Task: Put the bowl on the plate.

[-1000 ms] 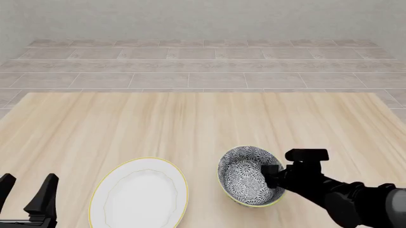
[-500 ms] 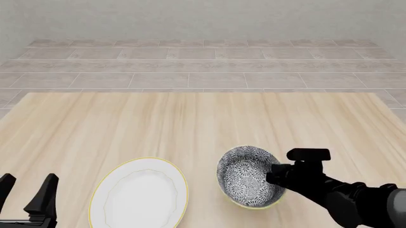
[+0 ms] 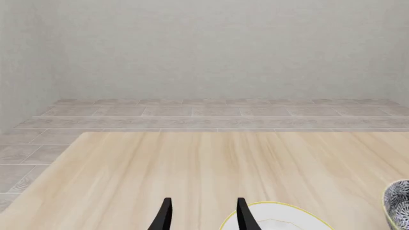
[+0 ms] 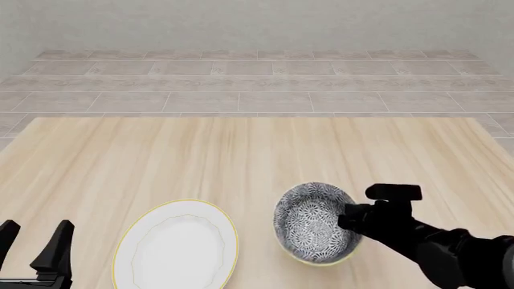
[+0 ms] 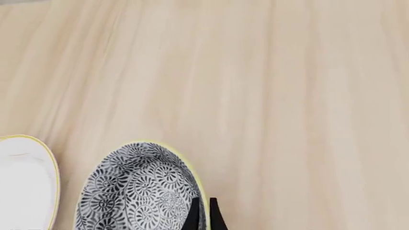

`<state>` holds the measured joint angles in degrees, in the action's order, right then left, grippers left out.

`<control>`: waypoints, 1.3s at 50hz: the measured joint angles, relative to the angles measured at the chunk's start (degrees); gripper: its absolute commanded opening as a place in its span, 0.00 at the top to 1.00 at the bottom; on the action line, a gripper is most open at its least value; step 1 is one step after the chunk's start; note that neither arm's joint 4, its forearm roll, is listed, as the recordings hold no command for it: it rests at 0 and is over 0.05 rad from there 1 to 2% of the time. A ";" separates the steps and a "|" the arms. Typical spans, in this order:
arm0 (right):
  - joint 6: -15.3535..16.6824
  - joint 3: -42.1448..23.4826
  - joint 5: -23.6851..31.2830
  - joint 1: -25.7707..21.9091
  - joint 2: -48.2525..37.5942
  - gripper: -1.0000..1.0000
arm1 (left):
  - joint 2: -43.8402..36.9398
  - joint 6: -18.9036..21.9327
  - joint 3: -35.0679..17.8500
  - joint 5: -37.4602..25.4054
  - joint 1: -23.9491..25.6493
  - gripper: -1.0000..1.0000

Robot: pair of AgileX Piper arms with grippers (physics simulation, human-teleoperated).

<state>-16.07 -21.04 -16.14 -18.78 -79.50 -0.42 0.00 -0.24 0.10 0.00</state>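
Note:
The bowl (image 4: 312, 221), with a grey-and-white floral pattern and a yellowish rim, sits front right on the table, tilted with its opening facing left. My right gripper (image 4: 350, 218) is shut on the bowl's right rim; in the right wrist view its fingers (image 5: 193, 213) pinch the rim of the bowl (image 5: 137, 191). The white plate (image 4: 177, 245) with a gold edge lies flat just left of the bowl, with a small gap between them. My left gripper (image 4: 36, 229) stands open left of the plate, holding nothing. The left wrist view shows the left gripper (image 3: 204, 203), the plate's edge (image 3: 275, 211) and a sliver of the bowl (image 3: 399, 203).
The light wooden table (image 4: 241, 150) stretches far beyond both dishes. Past its far edge lie a tiled floor (image 4: 257, 84) and a grey wall. The plate edge (image 5: 38, 158) also shows in the right wrist view.
The bowl has risen and shifted a little to the left in the right gripper's grip. The left arm and the plate have not moved.

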 measured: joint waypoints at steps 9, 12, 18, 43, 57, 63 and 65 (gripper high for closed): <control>-1.59 -0.74 1.75 -1.27 3.45 1.00 | 0.00 0.00 0.00 0.00 0.00 0.00; -1.94 -1.14 2.48 -1.81 4.88 1.00 | 0.00 0.00 0.00 0.00 0.00 0.00; -2.11 -2.21 4.09 -2.50 7.82 1.00 | 0.00 0.00 0.00 0.00 0.00 0.00; -0.73 -9.36 12.78 -4.12 15.88 1.00 | 0.00 0.00 0.00 0.00 0.00 0.00; 0.08 -14.72 15.90 -6.71 15.40 1.00 | 0.00 0.00 0.00 0.00 0.00 0.00; 0.40 -16.51 15.99 -7.95 14.17 1.00 | 0.00 0.00 0.00 0.00 0.00 0.00; 0.47 -17.02 15.90 -8.37 13.68 1.00 | 0.00 0.00 0.00 0.00 0.00 0.00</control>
<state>-15.60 -38.06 -0.24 -27.15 -65.81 -0.42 0.00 -0.24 0.10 0.00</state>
